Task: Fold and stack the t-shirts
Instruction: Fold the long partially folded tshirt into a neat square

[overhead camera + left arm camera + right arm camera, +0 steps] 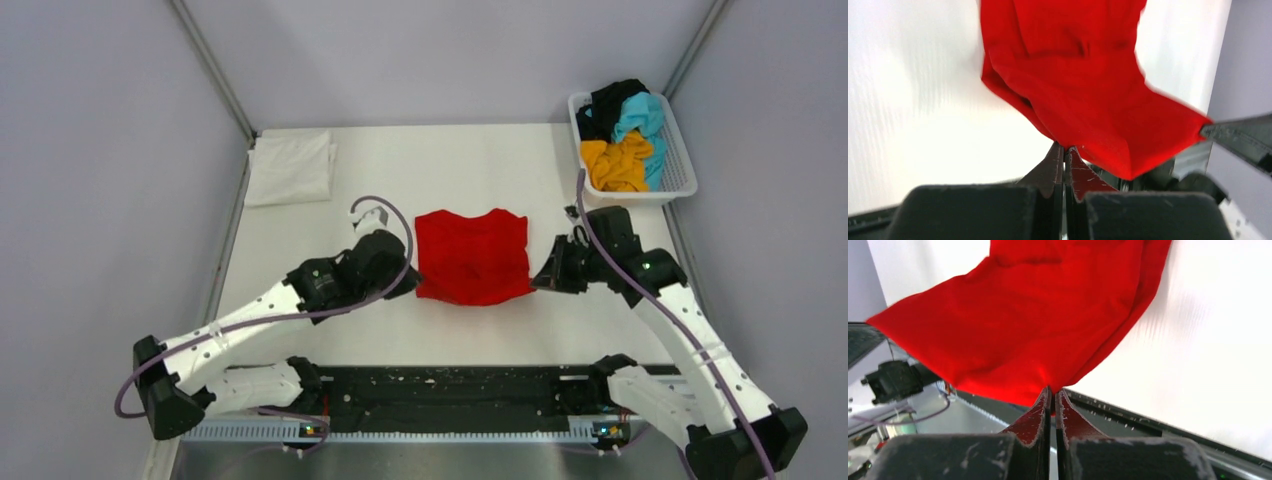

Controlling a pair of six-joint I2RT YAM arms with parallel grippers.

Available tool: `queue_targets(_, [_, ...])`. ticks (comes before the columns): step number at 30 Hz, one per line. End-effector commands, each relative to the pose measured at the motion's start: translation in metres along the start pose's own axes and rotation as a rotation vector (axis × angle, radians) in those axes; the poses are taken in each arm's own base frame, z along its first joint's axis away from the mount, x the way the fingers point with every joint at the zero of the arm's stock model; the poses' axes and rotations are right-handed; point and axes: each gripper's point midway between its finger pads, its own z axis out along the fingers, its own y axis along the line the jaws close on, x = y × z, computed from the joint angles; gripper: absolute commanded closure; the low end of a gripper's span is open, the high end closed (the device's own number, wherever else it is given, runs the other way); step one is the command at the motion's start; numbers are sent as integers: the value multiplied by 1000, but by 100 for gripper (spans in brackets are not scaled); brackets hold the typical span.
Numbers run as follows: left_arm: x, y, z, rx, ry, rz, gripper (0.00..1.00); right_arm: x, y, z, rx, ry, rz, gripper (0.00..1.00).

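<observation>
A bright red t-shirt (472, 256) hangs stretched between both grippers over the middle of the table. My left gripper (413, 283) is shut on its near left corner; the left wrist view shows the jaws pinching the red cloth (1088, 85). My right gripper (537, 279) is shut on its near right corner, and the right wrist view shows the red cloth (1033, 320) pinched the same way. The near edge is lifted off the table. A folded white t-shirt (290, 167) lies at the far left. Orange-yellow (617, 165), turquoise (642, 118) and black (608, 104) t-shirts lie in the basket.
The white mesh basket (688, 160) stands at the far right corner of the table. A black strip (450, 385) runs along the table's near edge between the arm bases. Grey walls close in on both sides.
</observation>
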Motion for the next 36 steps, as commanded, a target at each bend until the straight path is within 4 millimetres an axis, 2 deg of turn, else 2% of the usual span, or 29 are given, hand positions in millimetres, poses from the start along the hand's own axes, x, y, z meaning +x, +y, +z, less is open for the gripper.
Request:
queue_targets(1, [-74, -8, 10, -9, -198, 41, 100, -65, 4, 0, 36, -172, -36, 100])
queue_targets(5, [-109, -11, 36, -17, -204, 56, 100, -107, -3, 9, 69, -257, 4, 100])
queue_targets(8, [-131, -5, 54, -90, -202, 84, 100, -130, -5, 20, 77, -283, 18, 100])
queue_targets(14, [-170, 6, 94, -126, -193, 84, 100, -172, -14, 48, 115, -306, 37, 100])
queue_targets(18, [-185, 14, 121, -134, -154, 79, 100, -199, -26, 66, 158, -324, 53, 100])
queue_targets(23, [-202, 22, 157, -141, -97, 81, 100, -220, -42, 98, 186, -311, 74, 100])
queue_targets(29, [-204, 38, 200, -139, 3, 53, 100, -235, -66, 140, 230, -277, 98, 100])
queue_targets(31, [-203, 44, 211, -129, 44, 33, 99, -240, -72, 153, 227, -262, 93, 96])
queue_targets(33, [-203, 45, 220, -104, 81, 11, 81, -247, -75, 164, 226, -250, 88, 92])
queue_targets(34, [-203, 44, 223, -94, 90, 6, 65, -251, -75, 168, 222, -249, 81, 85])
queue_targets(35, [-207, 41, 224, -86, 90, 6, 50, -257, -74, 170, 217, -251, 75, 74])
queue_targets(36, [-208, 39, 225, -84, 91, 6, 31, -260, -73, 171, 214, -251, 73, 59])
